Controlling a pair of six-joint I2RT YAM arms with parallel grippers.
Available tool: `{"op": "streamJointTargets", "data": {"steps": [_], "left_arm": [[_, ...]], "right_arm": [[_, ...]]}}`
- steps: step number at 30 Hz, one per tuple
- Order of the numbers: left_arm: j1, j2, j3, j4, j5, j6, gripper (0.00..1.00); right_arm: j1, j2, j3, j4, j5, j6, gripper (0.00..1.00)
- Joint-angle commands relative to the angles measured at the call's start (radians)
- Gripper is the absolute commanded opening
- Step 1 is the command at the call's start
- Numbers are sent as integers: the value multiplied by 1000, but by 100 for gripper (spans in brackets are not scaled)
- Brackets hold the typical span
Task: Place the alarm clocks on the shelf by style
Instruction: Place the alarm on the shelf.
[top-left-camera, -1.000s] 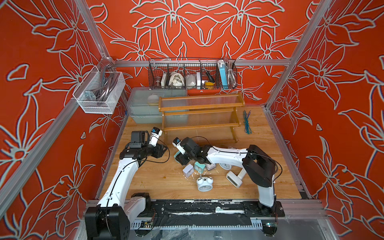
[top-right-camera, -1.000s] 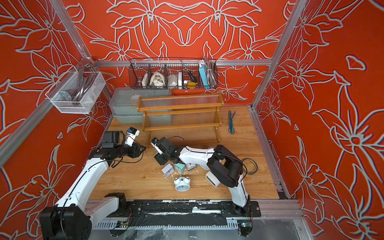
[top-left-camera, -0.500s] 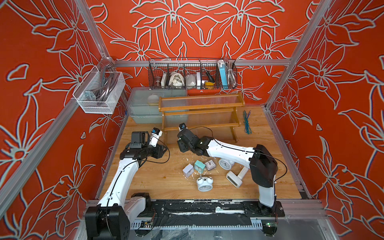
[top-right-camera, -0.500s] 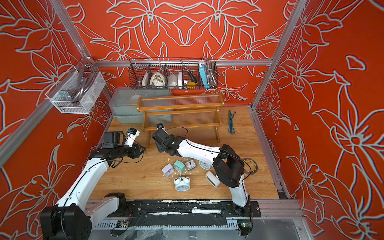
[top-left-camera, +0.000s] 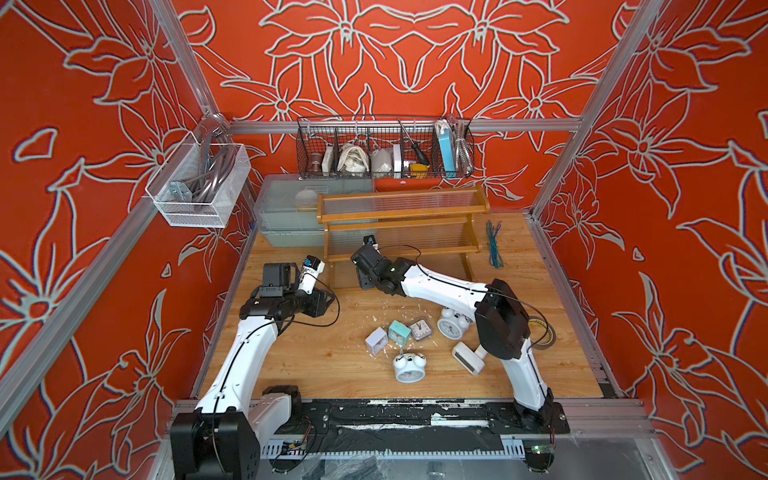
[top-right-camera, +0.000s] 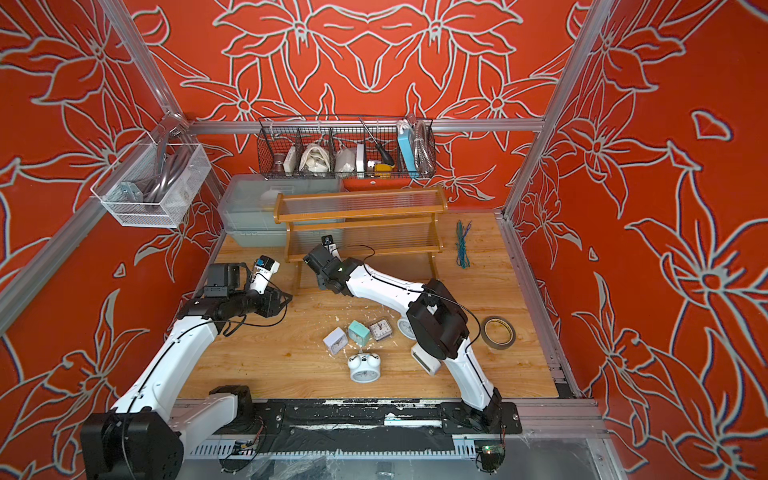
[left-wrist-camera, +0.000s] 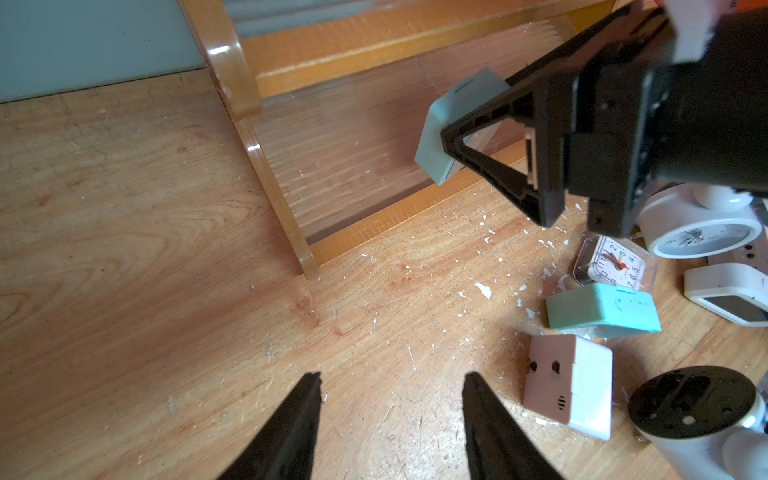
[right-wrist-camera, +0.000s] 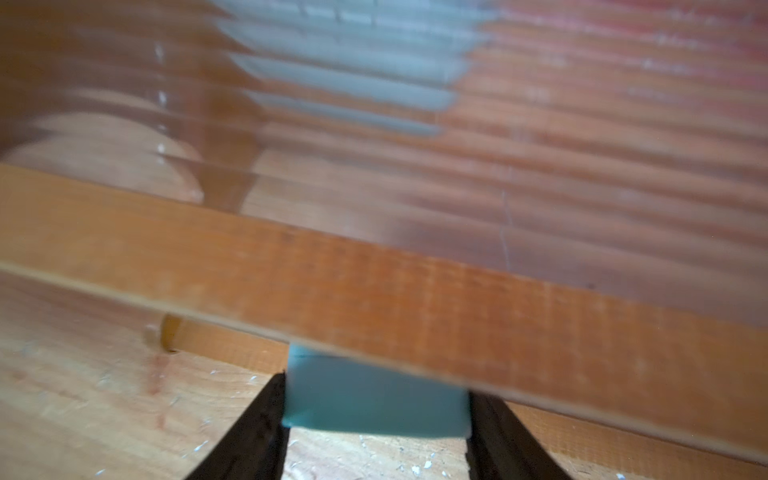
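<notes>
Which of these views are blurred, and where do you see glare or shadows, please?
Right wrist view: soft throughout, the shelf rail and the gripped teal clock smeared. Left wrist view: mostly crisp, with glare spots on the shelf's glossy side post. Both top views: sharp, evenly lit, only soft shadows on the table.

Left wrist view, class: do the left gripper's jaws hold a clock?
No: on the left gripper the jaws stand open, only bare table between them.

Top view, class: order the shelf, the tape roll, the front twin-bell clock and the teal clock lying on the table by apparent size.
1. shelf, largest by far.
2. tape roll and twin-bell clock: look about alike, so not ranked.
3. teal clock, smallest.
</notes>
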Motion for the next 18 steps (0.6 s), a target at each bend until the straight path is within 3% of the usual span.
{"op": "streamJointTargets", "data": {"steps": [1, 18], "left_arm": [[6, -13, -10, 7, 9, -2, 56], [7, -16, -12, 1, 22, 2, 56]], "right_arm": [[6, 27, 46, 4, 38, 26, 50], [5, 107, 63, 102, 75, 52, 54]]}}
